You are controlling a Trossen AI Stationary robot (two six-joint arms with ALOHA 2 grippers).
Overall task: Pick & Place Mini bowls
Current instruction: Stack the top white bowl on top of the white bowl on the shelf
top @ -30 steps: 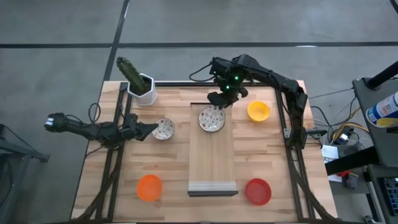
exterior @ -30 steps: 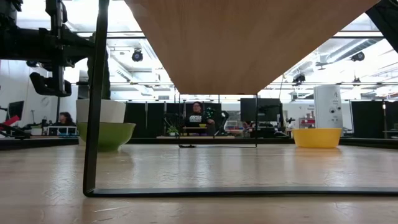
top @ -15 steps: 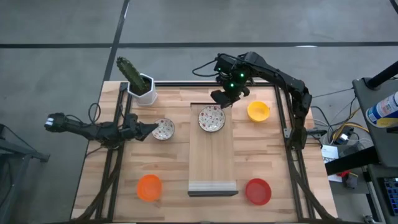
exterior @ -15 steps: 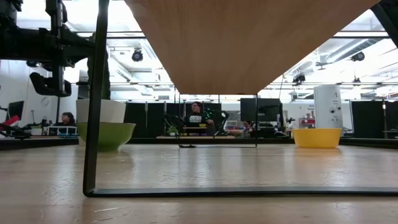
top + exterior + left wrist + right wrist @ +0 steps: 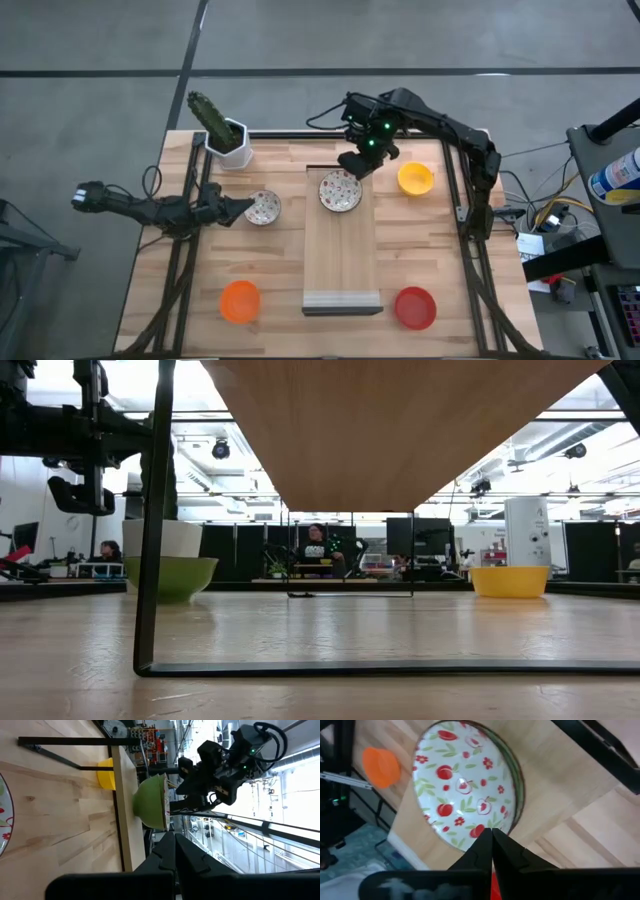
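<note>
Above the far rim of a patterned bowl, the right claw hovers with its fingers pressed together, gripping nothing. That bowl, white with red fruit and green leaves inside and a green outside, sits at the far end of a raised wooden board that runs down the middle of the table. Just to the bowl's right on the table lies a yellow bowl.

On the left side, the left claw is held well above the table, its fingers closed together, its tip right beside a second patterned bowl that rests on the table; whether they touch cannot be told. Near the far left corner stands a white square pot with a cactus.

Toward the near edge, an orange bowl sits left of the board and a red bowl right of it. A black metal frame edges the table. Beyond the table, the low view shows a seated person in the room.
</note>
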